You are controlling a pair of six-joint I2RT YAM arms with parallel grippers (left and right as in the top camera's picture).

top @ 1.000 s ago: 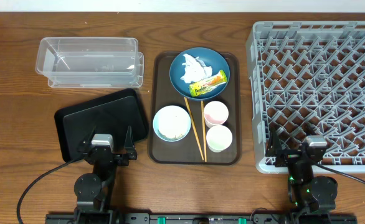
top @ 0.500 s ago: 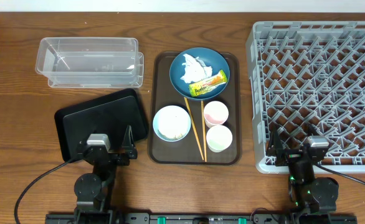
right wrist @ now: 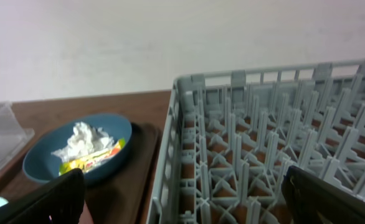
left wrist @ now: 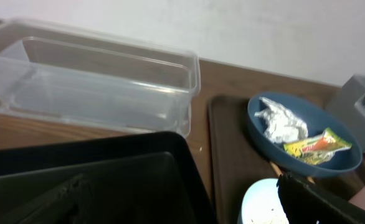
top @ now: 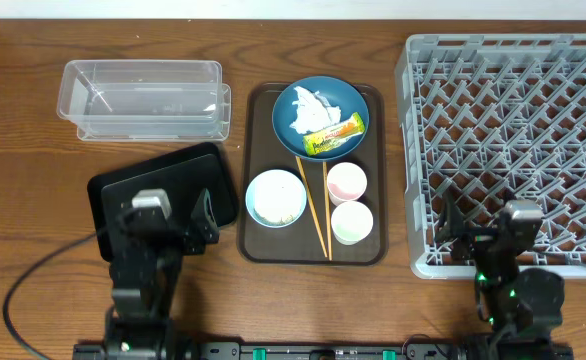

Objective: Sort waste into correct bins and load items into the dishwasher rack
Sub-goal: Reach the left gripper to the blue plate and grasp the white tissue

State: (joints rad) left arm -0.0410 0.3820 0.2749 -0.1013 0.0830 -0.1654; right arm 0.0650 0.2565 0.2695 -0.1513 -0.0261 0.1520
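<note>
Inventory, wooden surface (top: 23, 150).
- Clear tub (top: 143, 98): 1, far left.
- Black tray (top: 158, 185): 1, near left, just beside tub.
- Brown serving tray (top: 373, 170): 1, centre. On it:
  - dark-blue plate-bowl (top: 348, 100): 1, far end, holding 1 white tissue (top: 303, 108) and 1 yellow-orange wrapper (top: 333, 137)
  - light-blue bowl (top: 275, 197): 1
  - cups: 2, pinkish (top: 347, 182) and greenish (top: 352, 222)
  - chopsticks (top: 313, 205): 2, between bowl and cups
- Grey rack (top: 513, 110): 1, right.
- Left claw (left wrist: 179, 183): spread wide, holding nothing, over black tray.
- Right claw (right wrist: 182, 180): spread wide, holding nothing, at rack's near edge.

left tool (top: 166, 222) advanced over black tray (top: 163, 172), right tool (top: 491, 228) over rack (top: 513, 110)
</note>
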